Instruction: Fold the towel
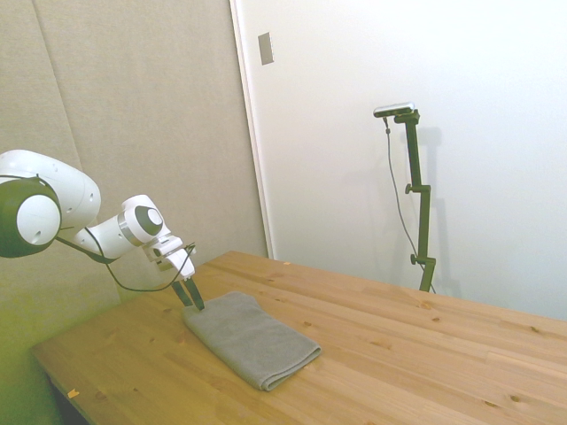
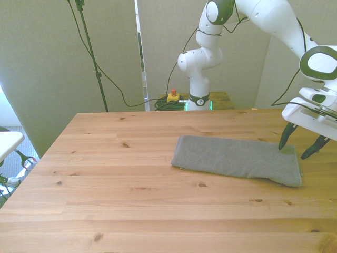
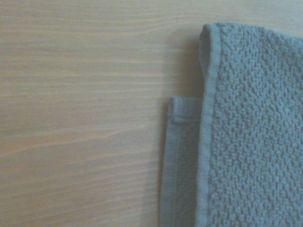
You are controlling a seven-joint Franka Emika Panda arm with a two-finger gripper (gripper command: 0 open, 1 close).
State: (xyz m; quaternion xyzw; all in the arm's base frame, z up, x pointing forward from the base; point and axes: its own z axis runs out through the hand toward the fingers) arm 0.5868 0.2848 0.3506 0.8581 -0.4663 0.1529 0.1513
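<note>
My gripper (image 2: 298, 147) hangs low over the wooden table (image 2: 121, 184), at the end of the towel (image 2: 237, 159) that lies toward the front view's right. My two dark fingers are spread apart and pinch nothing. One fingertip (image 2: 283, 144) sits at the towel's far edge near that end, and the other points down over bare wood just past the towel's short side. I cannot tell whether either tip touches the cloth or the table. In the side view my gripper (image 1: 191, 297) stands right at the towel's (image 1: 251, 338) far-left corner.

The towel is grey and lies flat as a long folded strip. It runs from about the middle of the table toward the front view's right. Close up, the wrist view shows the towel (image 3: 251, 132) with a nubbly weave and a smooth hemmed border. A lower layer's hemmed corner (image 3: 182, 111) peeks out from under the top layer, so the layers do not line up exactly there. Bare table (image 3: 80, 118) lies beside that edge.

No box, bowl or tray shows on the table. The wood toward the front view's left and along the near edge is open. In the side view the table (image 1: 425, 354) stretches bare to the right of the towel. My end of the towel lies near the table's edge at the front view's right.
</note>
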